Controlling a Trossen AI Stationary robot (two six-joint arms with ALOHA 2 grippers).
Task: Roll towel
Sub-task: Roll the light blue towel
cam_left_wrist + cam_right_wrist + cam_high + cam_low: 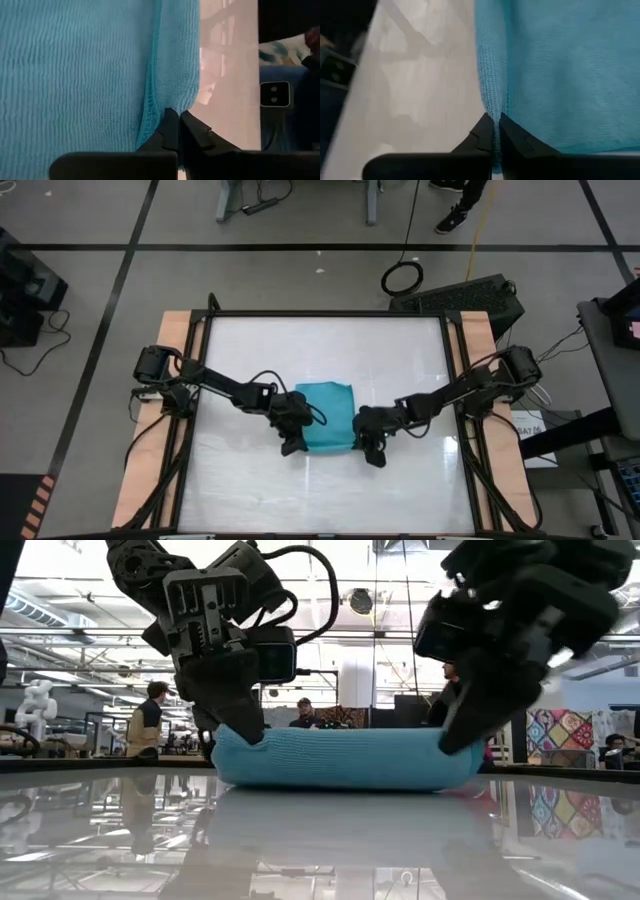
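Observation:
The teal-blue towel (325, 412) lies on the glossy white table (250, 360), a little near of its middle. In the low view the towel (340, 758) shows a thick, rounded near edge resting on the tabletop. My left gripper (291, 444) is shut at the towel's near-left corner, and my right gripper (373, 452) is shut at its near-right corner. Both arms slant down toward the towel from the table's two sides. My left gripper pinches the towel's near edge (167, 102) between its two fingers, by the left corner. The fingers slant down from the table's left side. The cloth lies on the table; one layer or several, I cannot tell. My right gripper pinches the near edge (493, 107) of the towel between its two fingers, by the right corner. The fingers slant down from the table's right. A strip of cloth runs back between them. The towel stays on the table.
Wooden strips (175, 330) and a black frame (330, 313) border the tabletop. Bare table lies on the far and near sides of the towel. A black case (470, 295) sits beyond the far right corner. People (150, 720) stand in the room behind.

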